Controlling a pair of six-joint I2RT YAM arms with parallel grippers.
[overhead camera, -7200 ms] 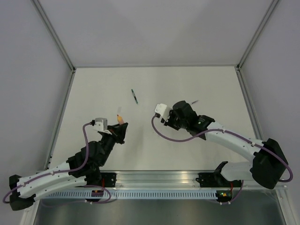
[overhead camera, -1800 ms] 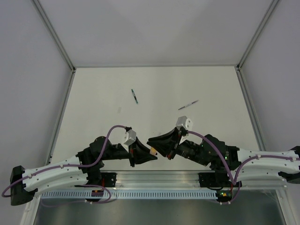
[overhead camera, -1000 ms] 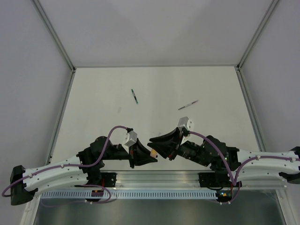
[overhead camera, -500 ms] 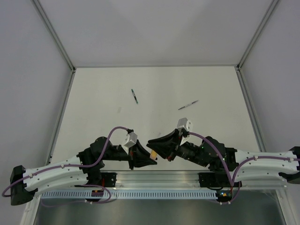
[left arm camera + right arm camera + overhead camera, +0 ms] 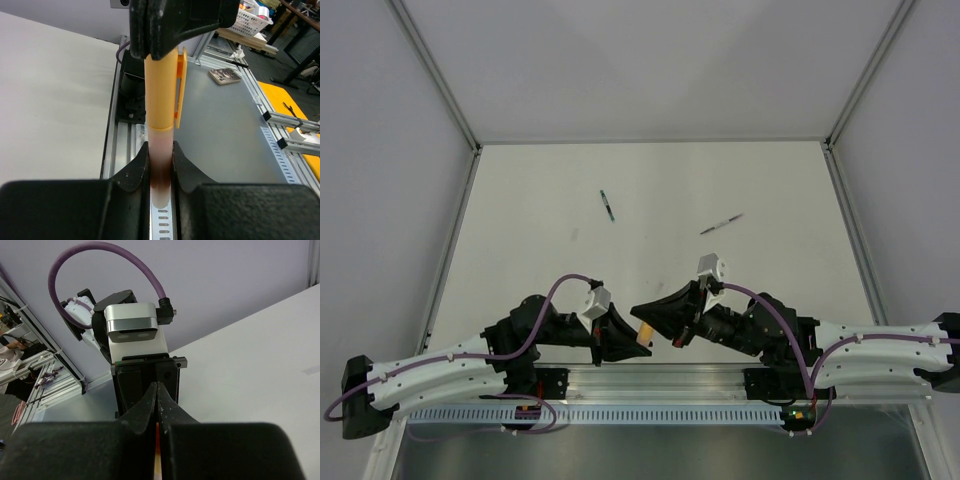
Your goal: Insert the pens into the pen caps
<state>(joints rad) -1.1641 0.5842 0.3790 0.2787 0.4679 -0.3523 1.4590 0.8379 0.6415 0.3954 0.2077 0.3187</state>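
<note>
Top view: left gripper (image 5: 632,342) & right gripper (image 5: 650,318) meet tip to tip over the near edge of the white tabletop (image 5: 520,200), w/ the orange pen (image 5: 645,331), a thick plastic stick, btwn them. Vs a sec ago they've drawn closer. The slim teal-green pen (image 5: 607,205) & thin grey-white pen (image 5: 721,223) lie far out on the tabletop, well apart.

Left wrist: left jaws are clamped on the orange pen's pale lower barrel. The orange-yellow cap (image 5: 161,85), a short plastic tube w/ side clip, sits over its upper end, top against the right jaws.

Right wrist: right jaws are pinched nearly tip to tip, a sliver of orange low btwn them. They've just snapped in from part-open. Probably their closed tips are now against the cap for the seating push. Can't tell if it's fully home.
</note>
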